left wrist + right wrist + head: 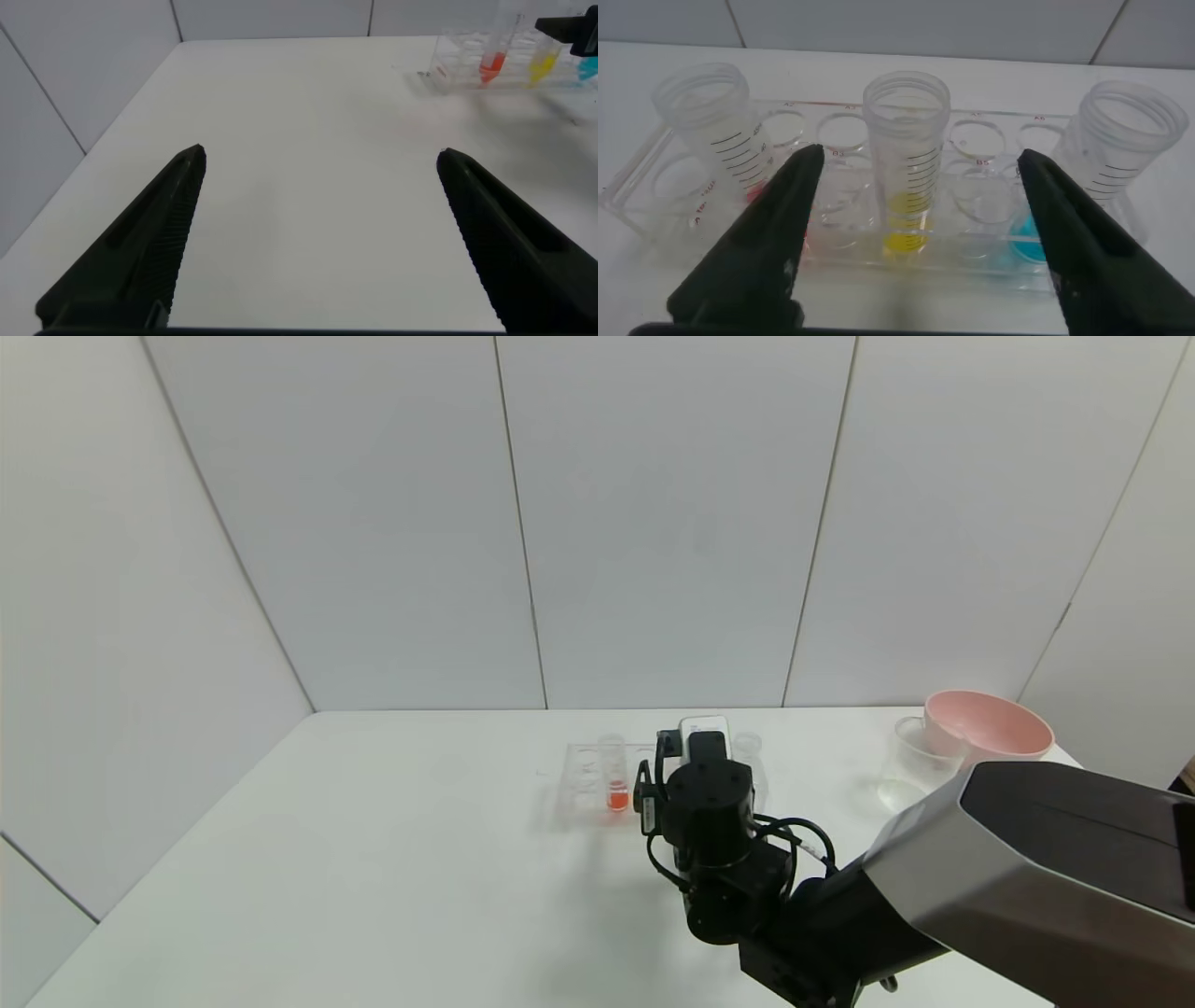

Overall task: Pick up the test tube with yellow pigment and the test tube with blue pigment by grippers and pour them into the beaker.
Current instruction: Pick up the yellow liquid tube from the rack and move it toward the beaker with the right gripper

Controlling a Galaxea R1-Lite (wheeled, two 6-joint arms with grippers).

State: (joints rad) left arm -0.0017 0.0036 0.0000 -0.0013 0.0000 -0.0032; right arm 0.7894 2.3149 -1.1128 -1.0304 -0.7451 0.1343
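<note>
In the middle hole of the clear rack (878,233) stands the test tube with yellow pigment (907,159), upright, its ridged mouth facing up and the yellow liquid pooled at its rounded bottom. The right gripper (920,201) is right in front of it with its jaws spread wide, one finger on either side of the tube and neither touching it yet. In the same rack, the test tube with blue pigment (1120,140) sits toward one end and leans a little, and a tube with orange-red liquid (715,117) stands toward the other end.

From the head view the right gripper (705,747) hides the yellow tube, so how deep the fingers sit along it is hard to judge. The beaker (915,763) waits well to the right, touching or just in front of the pink bowl (990,723).

The step in hand looks like the grasp of the yellow tube. To do it well, the fingers should probably keep the tube centred, drop a little below the ridged top, and close gently so the slim plastic neither slips nor tips; then lift straight up so it clears the rack hole without dragging the rack.

The left gripper (318,233) hovers open and empty over bare table (299,112), apart from the rack.
</note>
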